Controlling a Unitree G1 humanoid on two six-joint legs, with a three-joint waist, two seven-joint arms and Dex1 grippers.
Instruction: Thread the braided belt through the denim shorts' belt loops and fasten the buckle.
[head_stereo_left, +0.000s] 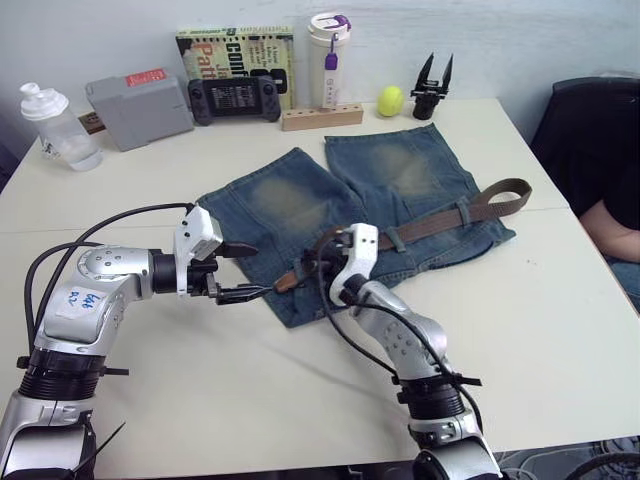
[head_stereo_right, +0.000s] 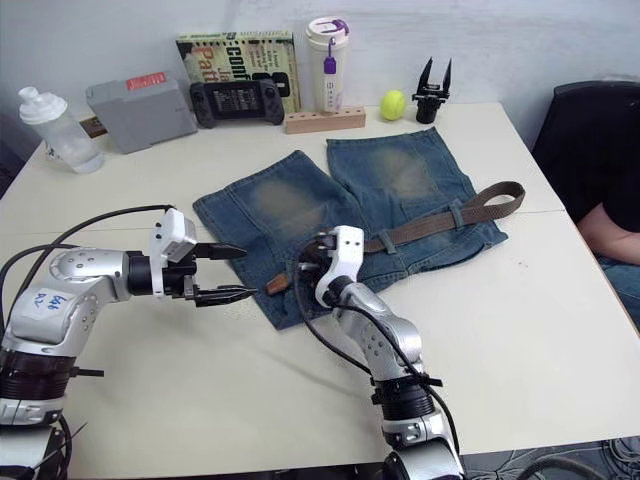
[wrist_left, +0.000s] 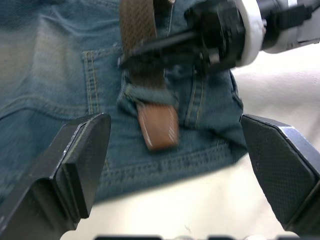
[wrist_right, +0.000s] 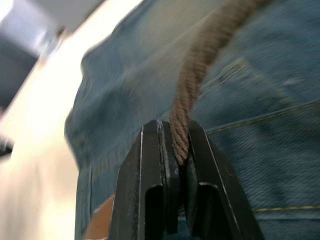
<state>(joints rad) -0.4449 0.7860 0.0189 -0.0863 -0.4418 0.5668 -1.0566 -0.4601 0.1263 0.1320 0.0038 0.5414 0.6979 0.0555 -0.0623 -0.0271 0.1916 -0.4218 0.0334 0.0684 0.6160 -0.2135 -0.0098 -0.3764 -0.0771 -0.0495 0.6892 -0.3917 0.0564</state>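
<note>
On the white worktop, the left claw hovers wide open and empty at the 9 o'clock edge of the denim shorts. Just beside it, the right claw is clamped on the braided belt, which runs along the waistband toward 2 o'clock under a belt loop, its tan leather end poking out near the left claw.

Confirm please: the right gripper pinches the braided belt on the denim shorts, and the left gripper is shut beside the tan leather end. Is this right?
Not quite. The left gripper is open, its fingers spread wide on either side of the tan leather end, as the left wrist view shows. The right gripper does pinch the braided belt on the denim shorts.
</note>
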